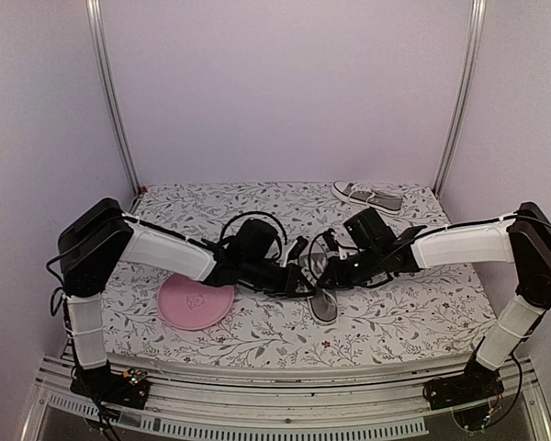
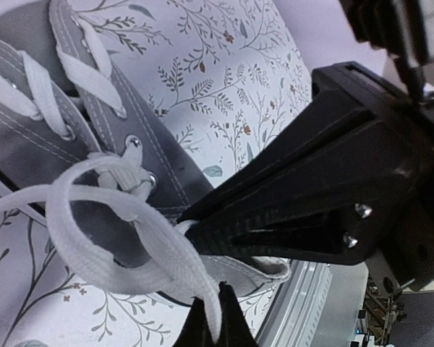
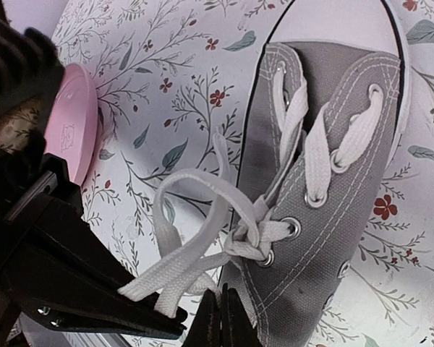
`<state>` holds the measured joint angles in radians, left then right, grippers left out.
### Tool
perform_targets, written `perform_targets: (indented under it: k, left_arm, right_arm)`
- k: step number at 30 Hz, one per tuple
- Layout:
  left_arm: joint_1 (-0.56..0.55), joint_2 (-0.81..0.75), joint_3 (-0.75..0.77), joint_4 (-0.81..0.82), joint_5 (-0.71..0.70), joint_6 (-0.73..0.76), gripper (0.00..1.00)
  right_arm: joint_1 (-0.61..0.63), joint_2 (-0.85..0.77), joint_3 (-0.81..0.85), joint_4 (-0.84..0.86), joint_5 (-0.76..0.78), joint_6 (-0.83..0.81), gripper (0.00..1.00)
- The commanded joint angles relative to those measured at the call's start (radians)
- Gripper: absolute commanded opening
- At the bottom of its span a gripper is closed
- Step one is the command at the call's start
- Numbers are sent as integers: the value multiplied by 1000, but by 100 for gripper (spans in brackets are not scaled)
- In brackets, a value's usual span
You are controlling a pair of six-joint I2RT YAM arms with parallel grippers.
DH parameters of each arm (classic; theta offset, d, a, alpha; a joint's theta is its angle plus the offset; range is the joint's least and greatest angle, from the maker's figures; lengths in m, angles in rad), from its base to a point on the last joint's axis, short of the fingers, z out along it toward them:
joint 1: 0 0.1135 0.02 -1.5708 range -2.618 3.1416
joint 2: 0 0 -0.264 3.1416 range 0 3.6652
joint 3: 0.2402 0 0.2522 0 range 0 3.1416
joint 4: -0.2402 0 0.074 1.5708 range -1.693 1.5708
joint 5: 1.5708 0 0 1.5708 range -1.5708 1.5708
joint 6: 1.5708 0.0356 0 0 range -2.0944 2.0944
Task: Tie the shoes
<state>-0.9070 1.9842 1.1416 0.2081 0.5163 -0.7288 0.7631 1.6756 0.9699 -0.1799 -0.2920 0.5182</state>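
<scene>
One grey shoe (image 1: 323, 303) lies at the table's middle, toe toward the back, and both grippers meet over its laces. In the left wrist view my left gripper (image 2: 218, 319) is shut on a flat white lace (image 2: 152, 246) that loops out from the half-knot at the top eyelets of that shoe (image 2: 159, 163). My right gripper (image 3: 220, 312) is shut beside the heel end of the same shoe (image 3: 333, 217), pinching a short lace strand that runs from the knot. A lace loop (image 3: 195, 181) arches to the left of the knot. The other shoe (image 1: 369, 197) lies at the back right.
A round pink plate (image 1: 195, 303) lies left of the middle shoe, close under my left arm, and shows in the right wrist view as the plate (image 3: 76, 116). The metal rail (image 2: 318, 303) of the table's front edge runs just behind the shoe's heel.
</scene>
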Motion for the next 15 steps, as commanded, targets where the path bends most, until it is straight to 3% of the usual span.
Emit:
perform_targets:
  k: [1,7,15]
  left_arm:
    - [-5,60,42,-79,28,38,0]
    - [-9,79,46,-119,8,51,6]
    - [3,-7,-13,-152,-88,78,40]
  right_arm:
    - [-21,9,13,1,48,15,2]
    - [-27,9,-4,20,46,15,2]
    - [-28,16,-31,53,17,18,2]
